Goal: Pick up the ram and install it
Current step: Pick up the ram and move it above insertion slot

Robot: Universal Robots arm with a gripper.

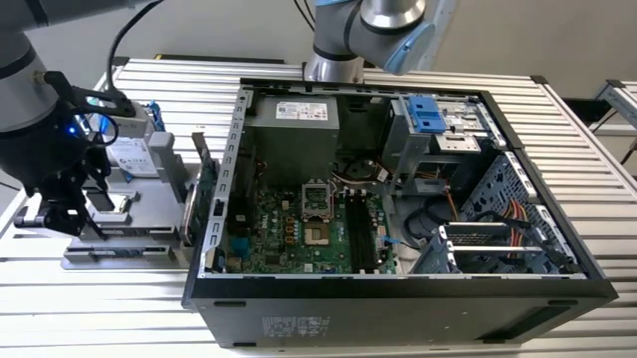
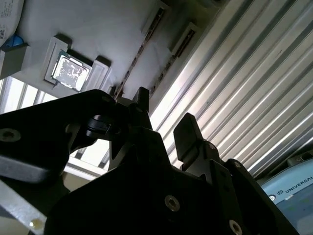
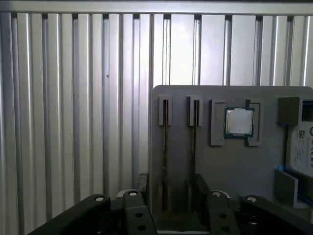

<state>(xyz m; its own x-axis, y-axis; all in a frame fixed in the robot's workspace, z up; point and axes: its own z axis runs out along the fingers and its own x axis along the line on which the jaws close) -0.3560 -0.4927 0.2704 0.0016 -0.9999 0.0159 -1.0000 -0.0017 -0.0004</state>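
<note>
Ram (image 3: 165, 147): stands on edge in a narrow slot of the gray holder (image 3: 234, 166), seen edge-on in both wrist views. A second stick (image 3: 194, 142) sits in the neighbouring slot, just beside it. The holder lies on the ribbed metal table (image 3: 73, 98), to the exterior view's left of the open computer case (image 1: 398, 186) and well apart from the motherboard's black slots (image 1: 363, 239).

Gripper (image 3: 171, 178): fingers spread apart with nothing between them, hovering over the holder. The ram's line runs into the gap.

Handling (judged): light, thin and stiff, but brittle. The chips and contact edge are best left alone. Best taken by the two flat faces near mid-length and lifted straight out of the slot.

Room: tight on the side of the second stick, which passes close by one finger. On the other side are the holder's rim and bare table. The processor chip (image 3: 239, 121) sits in its pocket beyond the second stick, clear of the fingers.
</note>
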